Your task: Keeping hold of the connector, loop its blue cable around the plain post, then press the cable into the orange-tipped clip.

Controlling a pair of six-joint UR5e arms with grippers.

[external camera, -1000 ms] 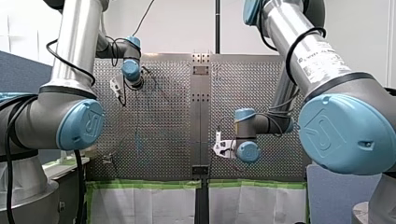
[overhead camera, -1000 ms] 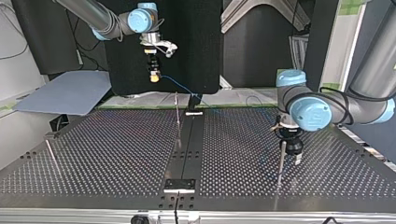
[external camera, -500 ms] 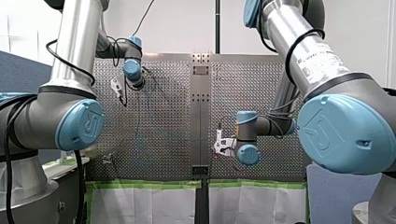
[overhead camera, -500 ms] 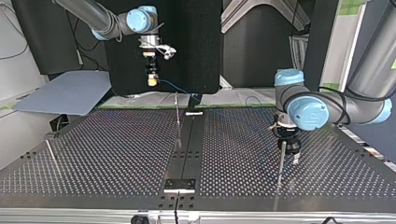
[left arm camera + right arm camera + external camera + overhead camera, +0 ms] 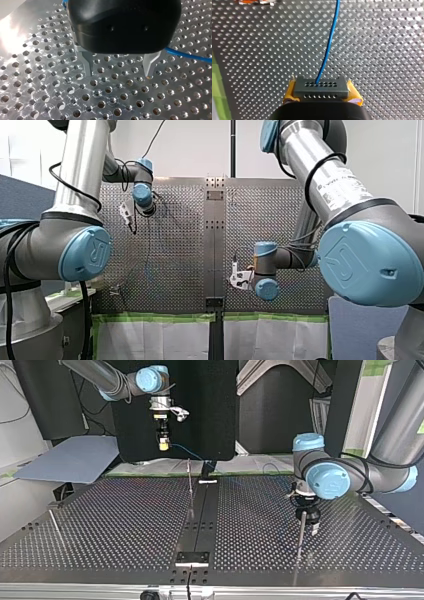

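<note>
My right gripper point(image 5: 321, 93) is shut on a grey connector point(image 5: 321, 86), held between yellow pads point(image 5: 290, 95). The blue cable point(image 5: 329, 45) leaves the connector and runs ahead over the perforated plate. In the top view this gripper point(image 5: 162, 446) hangs high above the table's far edge, and the cable point(image 5: 187, 452) slopes down toward the middle. An orange-tipped clip point(image 5: 253, 2) lies far ahead of it. My left gripper point(image 5: 118, 73) stands open just above the plate, metal fingers point(image 5: 88, 65) apart and holding nothing; a stretch of blue cable point(image 5: 187, 56) passes beside one finger. It hovers behind a thin post point(image 5: 301, 532).
Two more thin posts stand on the perforated table point(image 5: 125, 525): one near the middle point(image 5: 190, 487), one at the top view's left point(image 5: 55, 526). A dark centre rail point(image 5: 202, 510) with a small bracket point(image 5: 192, 558) runs across the table.
My right arm has shifted a little, carrying the connector slightly left in the top view. My left gripper has edged toward the far side, still open.
</note>
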